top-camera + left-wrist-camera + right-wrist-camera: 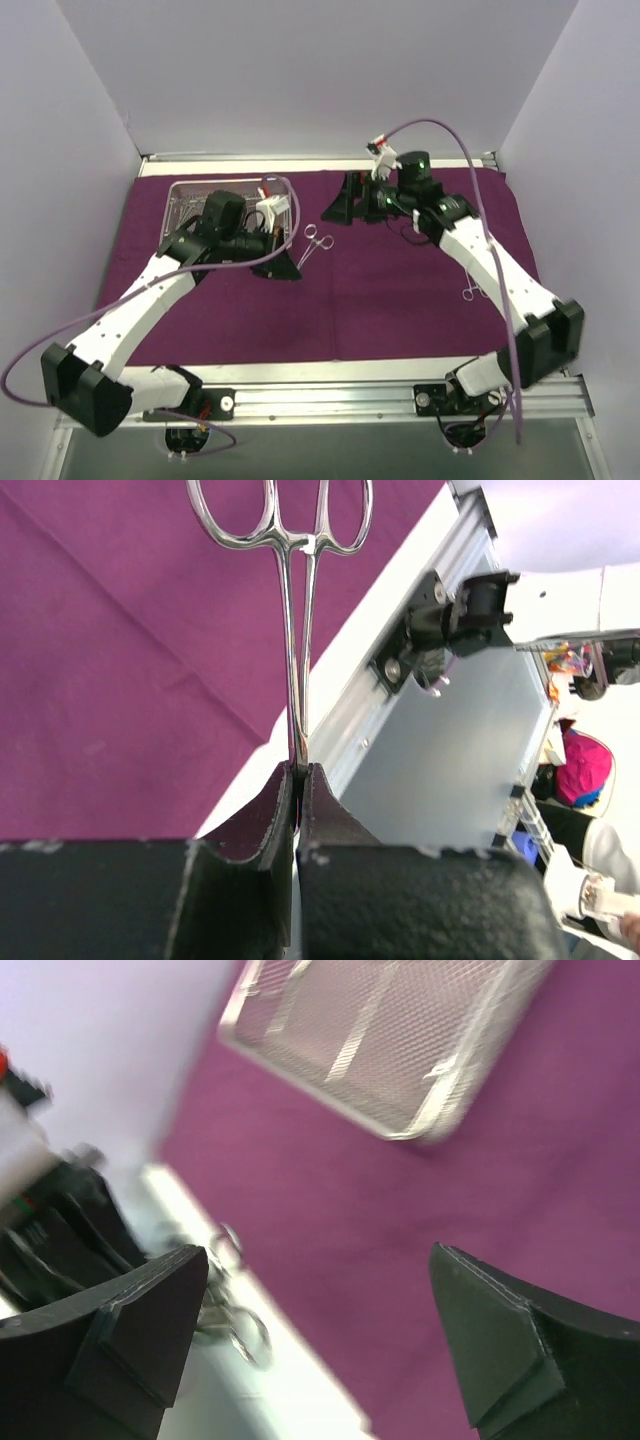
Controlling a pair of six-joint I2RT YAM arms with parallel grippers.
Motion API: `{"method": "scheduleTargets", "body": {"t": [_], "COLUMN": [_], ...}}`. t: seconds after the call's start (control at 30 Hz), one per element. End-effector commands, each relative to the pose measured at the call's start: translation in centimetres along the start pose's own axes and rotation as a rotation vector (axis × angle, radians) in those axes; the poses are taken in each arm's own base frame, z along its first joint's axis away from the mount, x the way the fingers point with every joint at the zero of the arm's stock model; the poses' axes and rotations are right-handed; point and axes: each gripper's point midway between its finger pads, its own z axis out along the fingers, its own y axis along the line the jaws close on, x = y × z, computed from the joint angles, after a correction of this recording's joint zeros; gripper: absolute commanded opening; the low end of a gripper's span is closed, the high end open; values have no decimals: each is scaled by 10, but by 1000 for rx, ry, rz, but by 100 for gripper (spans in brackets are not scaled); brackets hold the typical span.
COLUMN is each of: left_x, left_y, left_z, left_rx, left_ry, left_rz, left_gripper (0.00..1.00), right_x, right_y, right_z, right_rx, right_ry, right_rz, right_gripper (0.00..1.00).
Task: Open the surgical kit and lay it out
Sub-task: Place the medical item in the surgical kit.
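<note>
Toward ten o'clock on the spread purple cloth wrap [400, 320] sits the mesh tray [180, 195]; at its five o'clock corner the left claw [298, 775] is clamped on the tips of a ring-handled instrument [297, 630]. The right claw [315, 1260] gapes empty near twelve o'clock, a second instrument [474, 291] lying at four o'clock.

My left pincer [298, 780] is clamped tight on the tips of a slim steel scissor-like instrument with ring handles [296, 630]. The instrument stands straight out ahead of the pincer, its rings at the far end, touching nothing else I can see. Behind it and off to the pincer's left lies the deep-purple cloth wrap [120, 660], creased in places. To the pincer's right a silver aluminium rail [372, 705] runs diagonally, carrying a black bracket [455, 615], with a flat grey panel [450, 780] beyond it.
</note>
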Motion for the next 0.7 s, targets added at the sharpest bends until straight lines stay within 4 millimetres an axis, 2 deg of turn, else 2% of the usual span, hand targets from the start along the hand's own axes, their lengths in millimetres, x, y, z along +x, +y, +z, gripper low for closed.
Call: {"method": "scheduleTargets", "body": {"t": [0.0,0.03,0.2,0.3,0.33,0.4,0.43,0.47,0.53,0.67], "left_x": [11,17,29,32,36,40,43,42,47,53], "left_y": [-13,-12,-15,-18,-17,-16,-16,-15,-14,-15], "left_z": [-15,-16,-11,-9,-9,-9,-8,-7,-5,-5], "left_rx": [39,37,94,122,125,126,133,132,138,138], "left_ry": [4,23,95,118,135,165,174,172,185,201], "left_rz": [8,3,-38,-47,-49,-57,-62,-65,-78,-73], "left_gripper": [2,2,2,2,2,2,2,2,2,2], "right_x": [4,0,22,49,57,75,83,100,114,120], "right_y": [-9,-2,22,46,63,71,75,82,80,82], "right_z": [-46,-59,-69,-61,-56,-54,-52,-50,-46,-47], "right_rx": [190,213,177,116,82,25,-13,-59,-68,-86], "right_ry": [-71,-110,0,105,115,173,202,239,309,363], "right_rz": [-428,-499,-876,-1021,-1059,-1124,-1212,-1267,-1341,-1428], "right_gripper": [100,100,99,92,90,81,77,74,73,75]}}
